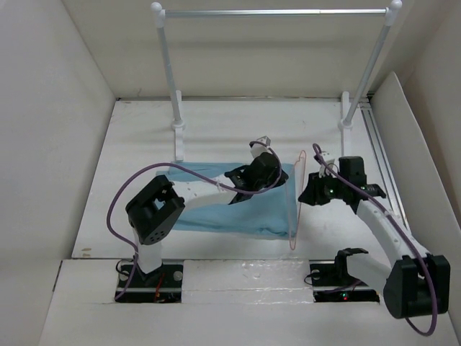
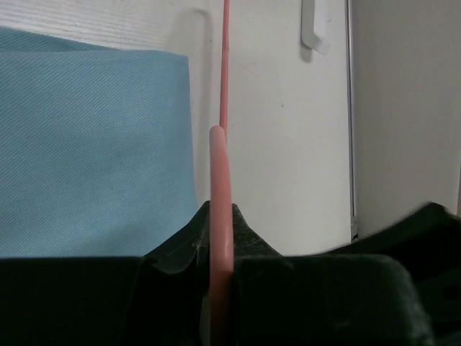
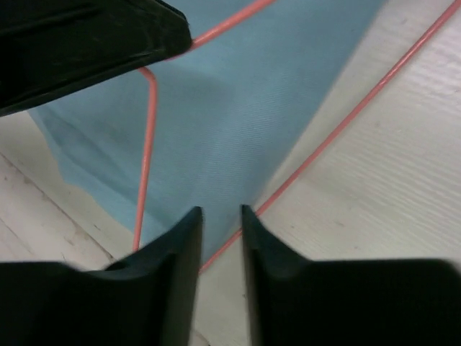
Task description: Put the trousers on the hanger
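The light blue trousers (image 1: 230, 213) lie folded flat on the white table, in front of the left arm. The thin pink-red hanger (image 1: 294, 209) stands on edge along their right end. My left gripper (image 1: 277, 174) is shut on the hanger's wire; in the left wrist view the wire (image 2: 220, 166) runs up between the closed jaws (image 2: 221, 216), with the trousers (image 2: 94, 144) to its left. My right gripper (image 1: 311, 191) is open a little and empty. In the right wrist view it (image 3: 220, 213) hovers over the trousers' edge (image 3: 252, 108) and a hanger wire (image 3: 346, 119), with the left gripper (image 3: 86, 43) at the top left.
A silver rail (image 1: 274, 12) on two white-knobbed posts (image 1: 167, 65) stands at the back of the table. White walls enclose the table on the left, back and right. A metal track (image 1: 378, 144) runs along the right side.
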`<action>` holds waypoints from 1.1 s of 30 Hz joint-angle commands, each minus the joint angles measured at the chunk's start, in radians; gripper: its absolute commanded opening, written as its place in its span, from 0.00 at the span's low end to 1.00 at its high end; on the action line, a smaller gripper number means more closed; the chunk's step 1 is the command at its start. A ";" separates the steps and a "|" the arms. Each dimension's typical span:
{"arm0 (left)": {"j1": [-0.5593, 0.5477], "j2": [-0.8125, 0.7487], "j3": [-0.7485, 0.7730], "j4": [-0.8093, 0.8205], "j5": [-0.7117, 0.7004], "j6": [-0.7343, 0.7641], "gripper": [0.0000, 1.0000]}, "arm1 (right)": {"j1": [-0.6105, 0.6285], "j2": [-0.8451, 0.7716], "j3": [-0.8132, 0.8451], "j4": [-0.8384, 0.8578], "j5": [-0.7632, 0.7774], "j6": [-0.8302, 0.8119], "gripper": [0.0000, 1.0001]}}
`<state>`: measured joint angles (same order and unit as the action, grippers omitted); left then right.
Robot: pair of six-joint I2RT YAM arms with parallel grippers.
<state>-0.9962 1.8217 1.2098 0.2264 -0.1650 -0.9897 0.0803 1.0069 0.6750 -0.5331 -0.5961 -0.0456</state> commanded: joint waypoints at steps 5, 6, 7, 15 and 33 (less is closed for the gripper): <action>-0.022 0.007 -0.038 0.085 -0.080 -0.027 0.00 | 0.098 0.111 -0.124 0.395 -0.021 0.131 0.52; -0.022 0.016 -0.047 0.091 -0.083 -0.030 0.00 | 0.117 0.119 -0.124 0.400 0.019 0.151 0.52; -0.031 0.022 -0.056 0.091 -0.085 -0.038 0.00 | 0.118 0.122 -0.124 0.401 0.057 0.156 0.53; -0.041 0.066 -0.093 0.064 -0.123 -0.047 0.00 | 0.153 0.182 -0.169 0.424 0.254 0.239 0.56; -0.032 0.030 -0.130 0.007 -0.183 -0.034 0.00 | 0.222 0.152 -0.195 0.466 0.321 0.317 0.00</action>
<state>-1.0325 1.8748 1.1046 0.3401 -0.2779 -1.0744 0.3088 1.2354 0.4435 -0.0162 -0.3157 0.2844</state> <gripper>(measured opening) 0.021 0.046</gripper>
